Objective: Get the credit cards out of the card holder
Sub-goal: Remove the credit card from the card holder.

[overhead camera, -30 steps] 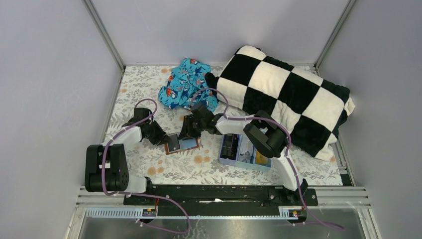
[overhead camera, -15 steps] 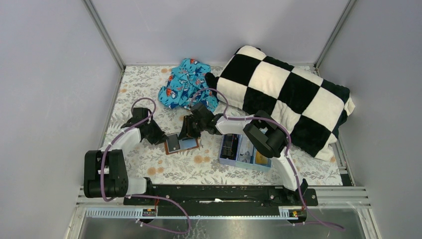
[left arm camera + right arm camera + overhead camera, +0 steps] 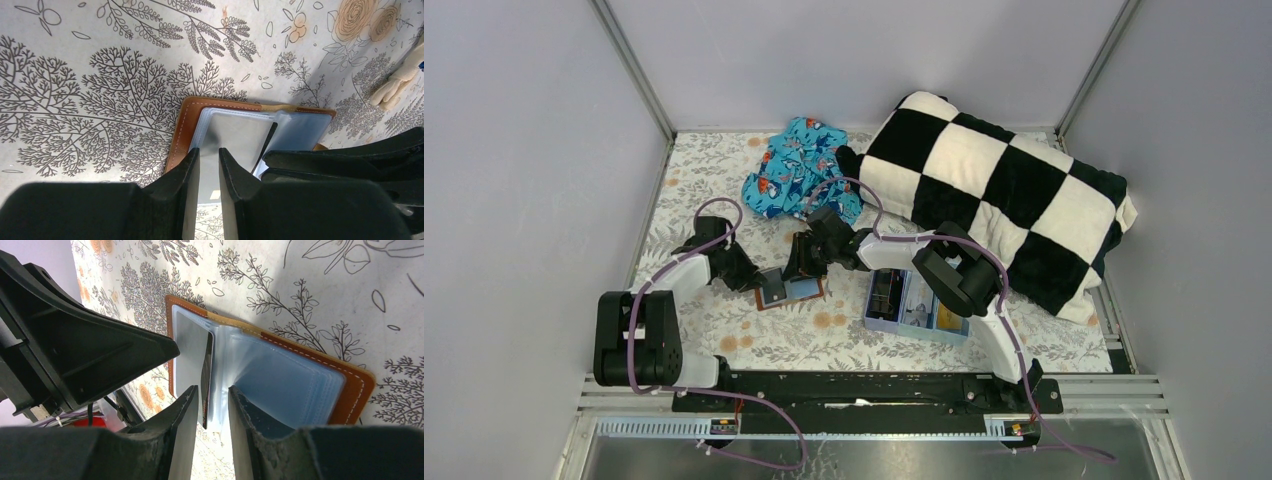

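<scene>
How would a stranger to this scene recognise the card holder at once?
Find the black-and-white checkered blanket at the far right of the flower-printed table. Left of it, mid-table, lies an open brown leather wallet. Unlike the light blue plastic tray on its right, it has a stitched brown rim and clear pale blue sleeves.

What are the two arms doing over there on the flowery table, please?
Both arms meet at a small brown bifold card holder, lying open on the floral table cover with its pale blue sleeves showing. The left gripper, jaws nearly together, is at the holder's left half, against a thin dark grey card. The right gripper straddles that card's edge and one sleeve. Whether either actually grips it cannot be told; the card is not yet clear of the holder.
</scene>
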Controlling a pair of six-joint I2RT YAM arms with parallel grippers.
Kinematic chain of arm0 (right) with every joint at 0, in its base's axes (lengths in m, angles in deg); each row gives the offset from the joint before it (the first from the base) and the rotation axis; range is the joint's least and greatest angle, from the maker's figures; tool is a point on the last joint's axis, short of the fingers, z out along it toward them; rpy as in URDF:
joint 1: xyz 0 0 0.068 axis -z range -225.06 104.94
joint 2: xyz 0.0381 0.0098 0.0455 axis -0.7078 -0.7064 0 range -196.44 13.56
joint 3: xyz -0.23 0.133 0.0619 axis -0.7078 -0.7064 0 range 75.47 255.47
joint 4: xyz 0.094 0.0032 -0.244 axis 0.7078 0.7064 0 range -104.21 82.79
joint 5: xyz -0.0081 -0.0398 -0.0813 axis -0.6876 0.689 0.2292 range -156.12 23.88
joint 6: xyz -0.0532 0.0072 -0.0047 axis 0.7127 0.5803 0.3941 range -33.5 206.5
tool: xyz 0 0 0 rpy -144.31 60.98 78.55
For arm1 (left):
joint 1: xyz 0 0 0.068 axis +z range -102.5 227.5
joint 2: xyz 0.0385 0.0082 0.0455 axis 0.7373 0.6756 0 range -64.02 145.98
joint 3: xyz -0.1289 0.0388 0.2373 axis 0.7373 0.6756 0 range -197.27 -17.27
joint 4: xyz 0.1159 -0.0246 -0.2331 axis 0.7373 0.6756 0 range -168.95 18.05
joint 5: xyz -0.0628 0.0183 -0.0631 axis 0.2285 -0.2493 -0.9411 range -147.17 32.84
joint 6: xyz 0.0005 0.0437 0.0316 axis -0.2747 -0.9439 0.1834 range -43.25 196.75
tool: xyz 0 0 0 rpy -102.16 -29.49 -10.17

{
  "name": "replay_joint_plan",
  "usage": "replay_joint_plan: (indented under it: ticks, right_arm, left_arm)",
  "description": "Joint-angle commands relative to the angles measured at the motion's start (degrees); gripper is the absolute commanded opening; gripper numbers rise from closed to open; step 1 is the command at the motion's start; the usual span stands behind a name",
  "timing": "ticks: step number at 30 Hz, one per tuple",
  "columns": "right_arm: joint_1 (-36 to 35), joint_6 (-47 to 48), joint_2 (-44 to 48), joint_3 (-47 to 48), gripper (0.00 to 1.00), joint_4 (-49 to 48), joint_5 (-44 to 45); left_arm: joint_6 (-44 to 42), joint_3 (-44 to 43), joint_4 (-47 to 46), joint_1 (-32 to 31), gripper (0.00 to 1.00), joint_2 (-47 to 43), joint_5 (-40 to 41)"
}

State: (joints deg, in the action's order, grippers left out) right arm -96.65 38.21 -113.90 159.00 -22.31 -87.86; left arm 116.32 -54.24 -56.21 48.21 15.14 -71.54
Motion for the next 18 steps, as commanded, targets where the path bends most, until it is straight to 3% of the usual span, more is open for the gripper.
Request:
replay_joint_plan:
  ticks: [1, 18]
  right_arm:
    - [-0.44, 0.25, -1.03, 1.19, 0.36, 0.43, 0.28]
    - [-0.44, -1.72, -1.75, 0.55, 0.31, -2.59, -2.49]
  left_arm:
    - [0.42, 0.00, -1.16, -0.47, 0.25, 0.19, 0.33]
    - [0.68, 0.70, -3.62, -0.49, 0.26, 2.25, -4.66]
